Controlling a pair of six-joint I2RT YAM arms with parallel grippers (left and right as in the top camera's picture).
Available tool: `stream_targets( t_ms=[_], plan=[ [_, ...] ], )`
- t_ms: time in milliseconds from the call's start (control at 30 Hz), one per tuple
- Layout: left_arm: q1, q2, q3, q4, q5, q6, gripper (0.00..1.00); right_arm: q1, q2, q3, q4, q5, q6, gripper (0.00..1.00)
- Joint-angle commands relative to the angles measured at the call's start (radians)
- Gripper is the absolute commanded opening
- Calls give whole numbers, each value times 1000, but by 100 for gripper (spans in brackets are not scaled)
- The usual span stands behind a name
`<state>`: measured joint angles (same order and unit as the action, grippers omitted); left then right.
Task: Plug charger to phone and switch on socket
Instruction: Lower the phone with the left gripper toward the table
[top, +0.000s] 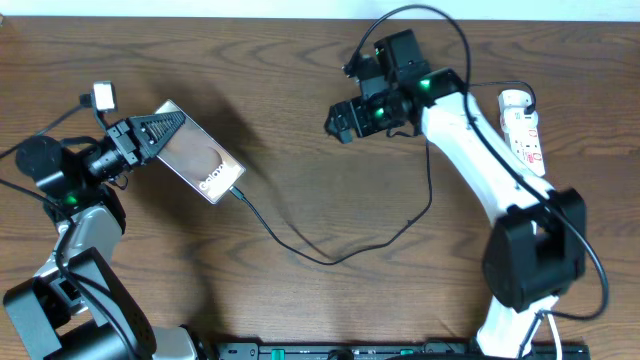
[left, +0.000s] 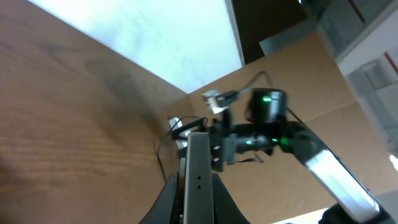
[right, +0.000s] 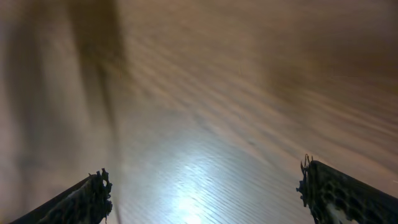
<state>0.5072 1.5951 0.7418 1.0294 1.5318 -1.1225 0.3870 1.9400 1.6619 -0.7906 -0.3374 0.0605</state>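
Wooden table (top: 300, 80): your left gripper (top: 160, 128) clamps phone (top: 205, 165), charger (top: 330, 258) apparently seated; right gripper (top: 340, 125), spread empty, next seeks socket (top: 525, 135).

Brown wood-grain table (top: 280, 100), thin black charger (top: 330, 262) cable lying in a loose curve across the middle, one end at the phone (top: 200, 160) on the left, white socket (top: 525, 130) strip with red markings flat near the right edge

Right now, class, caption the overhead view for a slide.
Left gripper holds phone, charger at its end; right gripper open, socket untouched.
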Motion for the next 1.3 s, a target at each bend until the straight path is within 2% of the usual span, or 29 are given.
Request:
stream_targets(
  t_ms=[0,167,233,333,400,833,1267],
  plan=[
    [5,-14,0,-133,-40,138,7,-8,-56,19,-32,204,53,99],
    [5,-14,0,-518,-192,385,7,-8,-92,19,-67,294,75,99],
    [5,-14,0,-697,-312,470,7,-8,-95,19,-80,326,82,99],
    [5,-14,0,-908,-489,556,7,-8,-96,19,-101,330,82,99],
    [5,-14,0,-992,-565,591,7,-8,-96,19,-109,327,83,99],
    [4,-14,0,-1198,-844,606,7,-6,-96,19,-110,327,101,99],
    [4,-13,-2,-1270,-897,607,7,-6,-96,19,-112,327,104,99]
  ],
)
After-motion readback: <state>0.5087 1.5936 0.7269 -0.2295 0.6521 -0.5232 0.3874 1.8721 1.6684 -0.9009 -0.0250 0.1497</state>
